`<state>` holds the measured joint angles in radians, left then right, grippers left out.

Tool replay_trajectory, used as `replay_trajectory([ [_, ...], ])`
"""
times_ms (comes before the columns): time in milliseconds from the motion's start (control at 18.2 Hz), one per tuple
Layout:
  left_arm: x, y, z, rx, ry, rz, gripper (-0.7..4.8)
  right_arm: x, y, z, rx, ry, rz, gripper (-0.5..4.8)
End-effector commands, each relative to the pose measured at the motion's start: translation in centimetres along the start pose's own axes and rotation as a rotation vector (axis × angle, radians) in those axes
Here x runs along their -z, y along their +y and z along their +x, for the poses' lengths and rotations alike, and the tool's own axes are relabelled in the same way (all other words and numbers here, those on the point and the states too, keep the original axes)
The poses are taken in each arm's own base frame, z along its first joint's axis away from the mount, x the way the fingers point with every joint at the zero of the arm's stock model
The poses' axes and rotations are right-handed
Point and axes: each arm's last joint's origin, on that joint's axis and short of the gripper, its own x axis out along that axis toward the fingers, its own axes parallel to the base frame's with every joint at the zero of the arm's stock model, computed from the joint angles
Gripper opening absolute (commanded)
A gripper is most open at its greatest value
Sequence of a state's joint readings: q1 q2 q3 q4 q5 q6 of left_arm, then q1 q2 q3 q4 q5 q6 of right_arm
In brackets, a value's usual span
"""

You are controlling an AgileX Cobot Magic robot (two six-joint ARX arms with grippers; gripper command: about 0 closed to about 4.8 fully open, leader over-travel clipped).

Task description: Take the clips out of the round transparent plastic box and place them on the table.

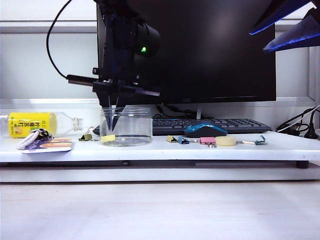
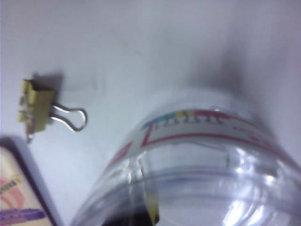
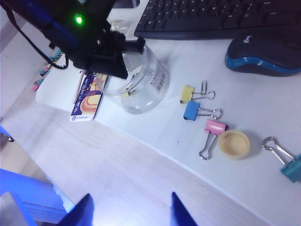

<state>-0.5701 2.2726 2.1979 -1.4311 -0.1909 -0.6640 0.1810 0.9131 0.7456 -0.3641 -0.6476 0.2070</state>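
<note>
On the white tabletop the round transparent plastic box stands left of centre, the left pincer reaching straight down inside it, pressed together just above the pale-yellow clip on its floor, while the right pincer hangs spread, well apart.

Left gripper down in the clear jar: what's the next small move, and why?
Probably open the fingers and lower them toward the clip. The left gripper looks shut, its fingers deep in the round transparent plastic box by a yellow clip; opening first should let them fit around it before gripping.
</note>
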Motion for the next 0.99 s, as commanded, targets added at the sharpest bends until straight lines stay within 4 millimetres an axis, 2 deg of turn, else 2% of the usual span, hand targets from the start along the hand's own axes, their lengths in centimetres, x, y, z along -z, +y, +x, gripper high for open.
replay_trajectory([
  [55, 0.1, -0.2, 0.4, 0.003, 0.021, -0.019, 0.3, -0.2, 0.1, -0.1, -0.006, -0.016, -0.017, 2.12],
  [110, 0.1, -0.2, 0.4, 0.002, 0.022, -0.022, 0.31, -0.2, 0.1, -0.1, -0.006, -0.015, -0.017, 2.12],
  [165, 0.1, -0.2, 0.6, 0.003, 0.028, -0.021, 0.62, -0.2, 0.1, -0.1, -0.006, -0.016, -0.017, 2.12],
  [220, 0.0, -0.2, 0.6, 0.006, 0.031, -0.024, 1.25, -0.2, 0.1, -0.1, -0.005, -0.016, -0.017, 2.12],
  [275, 0.0, -0.3, 0.8, 0.007, 0.036, -0.025, 1.42, -0.2, 0.1, -0.1, -0.005, -0.016, -0.017, 2.12],
  [604, -0.1, -0.6, 2.0, -0.024, 0.049, -0.013, 1.42, -0.2, 0.1, -0.1, -0.005, -0.016, -0.018, 2.12],
  [989, 0.0, -0.8, 2.0, -0.043, 0.032, -0.004, 1.42, -0.3, 0.1, -0.1, -0.006, -0.022, -0.023, 2.12],
])
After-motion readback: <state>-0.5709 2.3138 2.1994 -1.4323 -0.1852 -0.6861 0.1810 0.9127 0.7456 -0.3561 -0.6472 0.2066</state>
